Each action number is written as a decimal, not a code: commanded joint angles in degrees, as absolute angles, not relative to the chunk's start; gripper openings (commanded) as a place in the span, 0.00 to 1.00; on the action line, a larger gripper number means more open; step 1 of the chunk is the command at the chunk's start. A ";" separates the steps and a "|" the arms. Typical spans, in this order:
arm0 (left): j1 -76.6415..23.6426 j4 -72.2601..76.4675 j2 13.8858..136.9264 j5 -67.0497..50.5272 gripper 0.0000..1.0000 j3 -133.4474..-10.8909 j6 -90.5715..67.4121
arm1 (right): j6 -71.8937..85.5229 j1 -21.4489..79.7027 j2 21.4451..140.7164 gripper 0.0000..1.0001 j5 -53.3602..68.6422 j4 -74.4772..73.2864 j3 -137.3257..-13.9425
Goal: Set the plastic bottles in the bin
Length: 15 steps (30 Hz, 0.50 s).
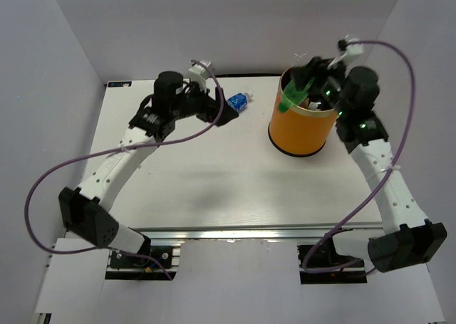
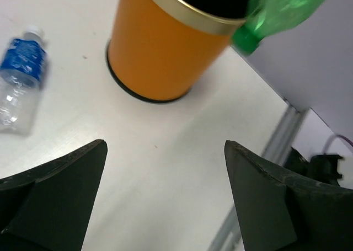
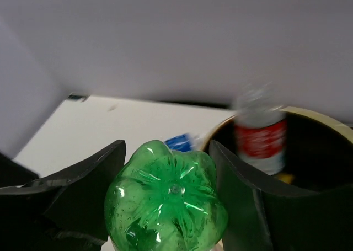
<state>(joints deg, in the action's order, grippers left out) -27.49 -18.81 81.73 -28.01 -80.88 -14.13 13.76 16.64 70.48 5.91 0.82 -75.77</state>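
The orange bin (image 1: 299,128) is standing upright toward the far right corner of the white surface (image 1: 214,189). Inside its black interior, the right wrist view is showing a clear bottle with a red label (image 3: 259,139) leaning against the wall, blurred, with something yellow (image 3: 284,177) lying lower down beside it; what that yellow thing is I cannot tell.

The right pincer (image 3: 165,151) is pinching a green bottle (image 3: 171,204) across its body, one finger pressing on each side and the bottle's base facing the wrist camera. From above, this green bottle (image 1: 291,96) is hanging tilted over the bin's rim on the side facing the left edge, cap end lowest. Whether the cap is touching the gold rim cannot be told.

A clear bottle with a blue label (image 1: 239,102) is lying on its side near the far edge, outside the bin and well apart from it. The left pincer (image 2: 165,146) is hovering just beside it with fingers spread wide and gripping nothing.
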 commanded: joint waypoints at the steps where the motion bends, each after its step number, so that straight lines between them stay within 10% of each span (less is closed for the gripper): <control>1: -27.25 -24.69 90.33 -20.75 0.98 -90.22 -10.82 | 5.83 10.74 74.43 0.11 2.82 -4.38 -87.60; 7: -27.16 -26.10 104.31 -17.77 0.98 -100.53 -5.11 | 0.26 5.63 80.42 0.15 -4.22 -6.33 -91.76; 9: -26.64 -26.63 109.84 -15.83 0.98 -105.54 -3.18 | -2.81 5.10 82.17 0.36 -2.73 -5.10 -91.32; 10: -26.28 -26.80 111.78 -15.21 0.98 -107.38 -2.03 | -3.16 5.10 82.70 0.85 -2.38 -5.18 -91.49; 15: -23.47 -28.65 124.61 -16.17 0.98 -121.60 1.30 | -5.35 5.10 80.96 0.89 -2.72 -2.48 -89.04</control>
